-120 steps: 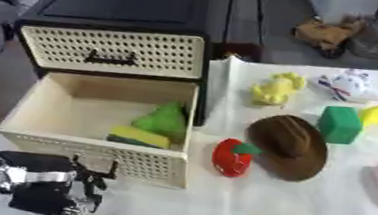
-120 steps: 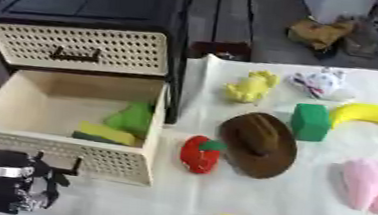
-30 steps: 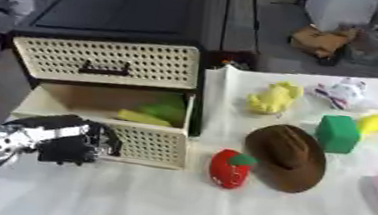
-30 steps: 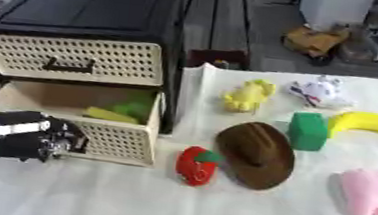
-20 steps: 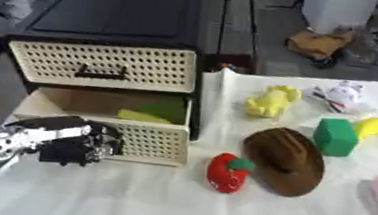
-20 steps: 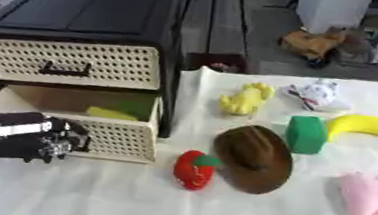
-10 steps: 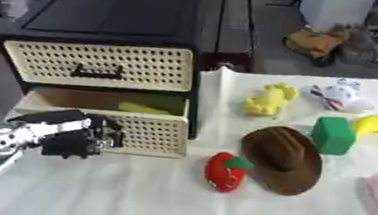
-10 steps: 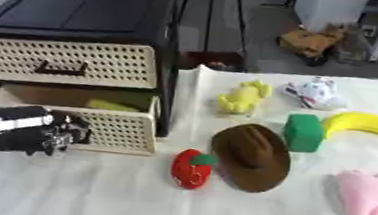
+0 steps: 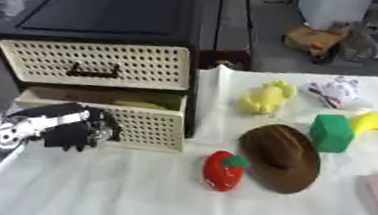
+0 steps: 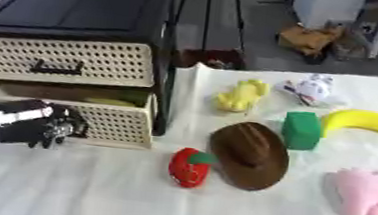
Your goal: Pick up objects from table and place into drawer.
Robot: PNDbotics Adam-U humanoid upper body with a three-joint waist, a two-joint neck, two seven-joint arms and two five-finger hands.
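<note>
Cabinet [image 9: 104, 25] sits far left of hat [image 9: 282, 157]; its lower drawer [image 9: 142, 125] juts slightly forward. Left hand [image 9: 72, 127] at drawer front. Apple [image 9: 221, 170] just left of hat, cube [image 9: 331, 133] right behind it.

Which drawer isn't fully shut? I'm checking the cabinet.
The lower drawer, by the left hand, sticks out slightly; the upper drawer sits flush.

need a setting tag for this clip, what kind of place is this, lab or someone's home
Most likely a lab or workshop bench set up for testing, not a home. A white cloth covers the table, soft toys such as a banana and a brown hat are spread out beside a small drawer unit, and equipment stands on bare floor behind.
</note>
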